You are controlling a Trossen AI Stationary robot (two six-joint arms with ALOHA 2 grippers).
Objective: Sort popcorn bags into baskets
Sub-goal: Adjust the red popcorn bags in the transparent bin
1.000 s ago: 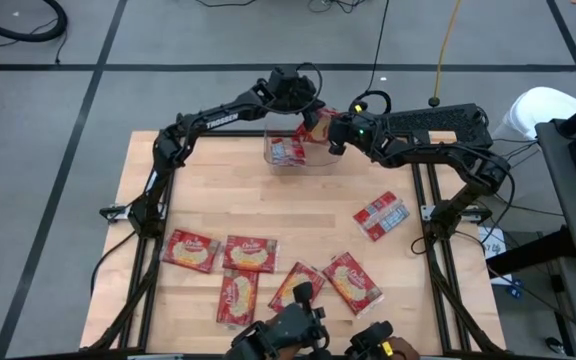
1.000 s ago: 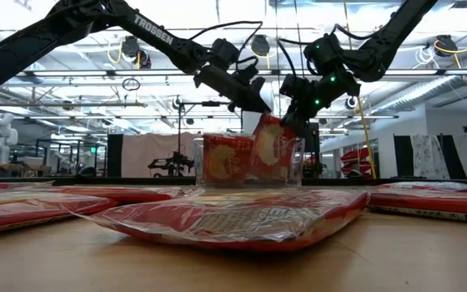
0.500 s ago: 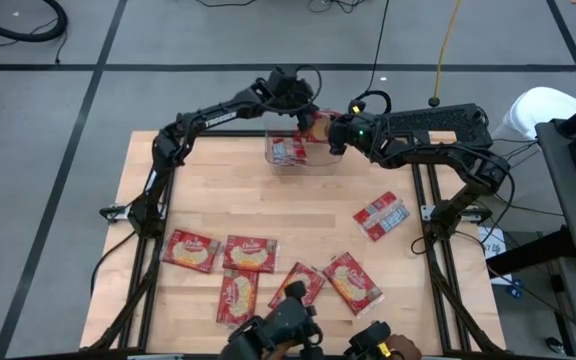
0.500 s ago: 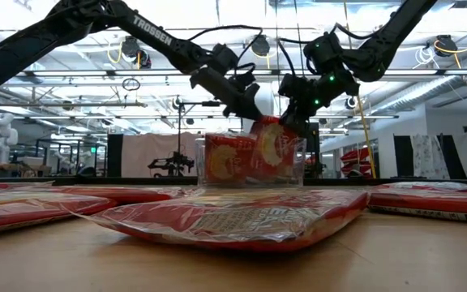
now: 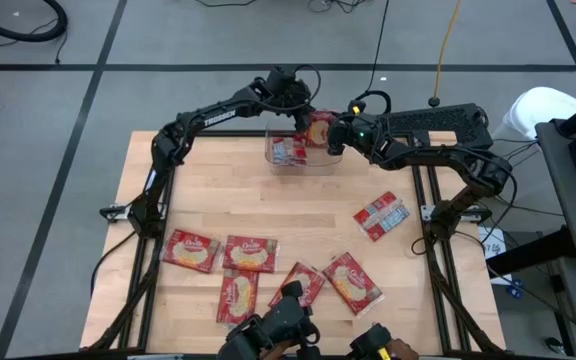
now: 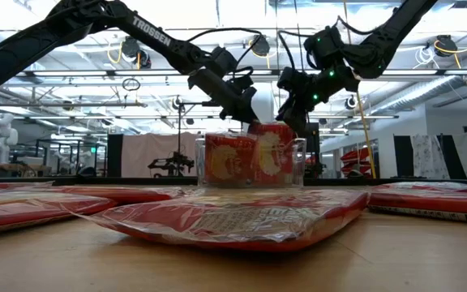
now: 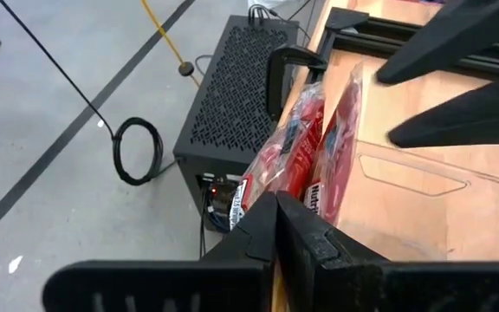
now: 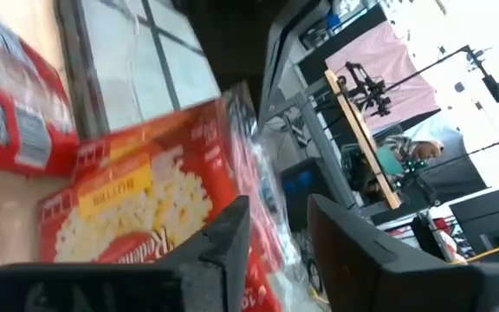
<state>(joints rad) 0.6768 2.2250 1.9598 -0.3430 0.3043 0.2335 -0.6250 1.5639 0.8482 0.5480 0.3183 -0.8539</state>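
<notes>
Low view: clear bin [image 6: 250,162] holds upright popcorn bags [image 6: 229,158].

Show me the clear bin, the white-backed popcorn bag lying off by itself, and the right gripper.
clear bin [image 5: 303,163], high view, its near wall.
white-backed popcorn bag [image 5: 381,216], high view, middle of its printed back.
right gripper [image 6: 292,123], low view, between its fingertips.

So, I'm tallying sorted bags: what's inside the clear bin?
The clear bin holds upright popcorn bags; at least two show, more may be hidden behind.
</notes>
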